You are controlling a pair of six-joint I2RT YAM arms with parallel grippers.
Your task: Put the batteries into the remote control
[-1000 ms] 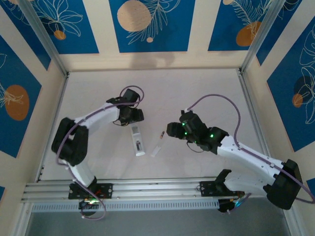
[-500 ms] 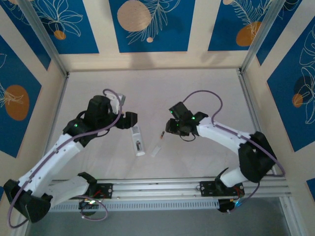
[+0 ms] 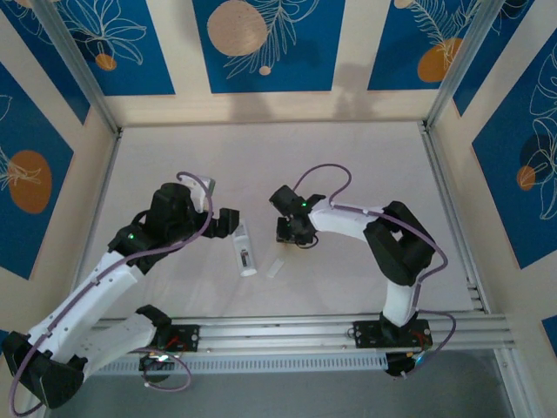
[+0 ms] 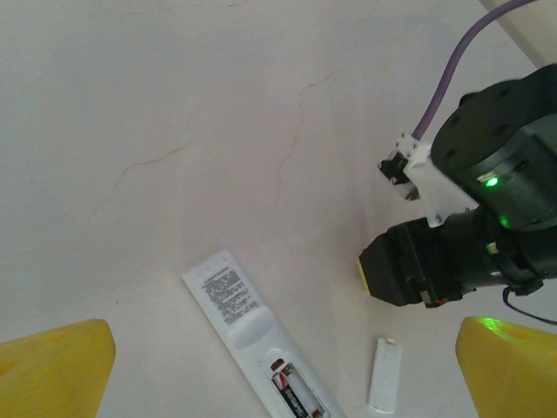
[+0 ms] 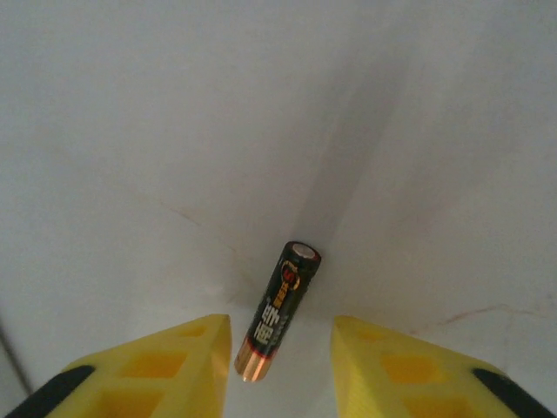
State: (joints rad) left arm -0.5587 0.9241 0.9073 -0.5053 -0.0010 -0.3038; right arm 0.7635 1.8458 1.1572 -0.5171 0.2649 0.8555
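The right gripper (image 3: 290, 229) hangs low over the pale desk (image 3: 348, 165) near its middle. Its jaws are open and hold nothing, and its yellow fingers (image 5: 165, 366) straddle the coppery end of a slim dark cylindrical battery (image 5: 277, 313) lying loose on the surface. The slim white rectangular remote control (image 4: 228, 300) lies back-up just toward the left edge from there. Its compartment is open, with a second battery (image 4: 291, 394) seated inside. A small flat white cover piece (image 4: 384, 374) rests beside the remote's near end. The left gripper (image 3: 228, 222) hovers by the remote's far end, jaws spread wide and empty.

The loose battery sits closer to one finger than the other, so closing would likely shove it sideways first. Being round, it could roll or squirt free. Gripped at one end only, it may tilt in the jaws and jam on the compartment lip. Nothing pins the light remote, so pressing down could make it skid.
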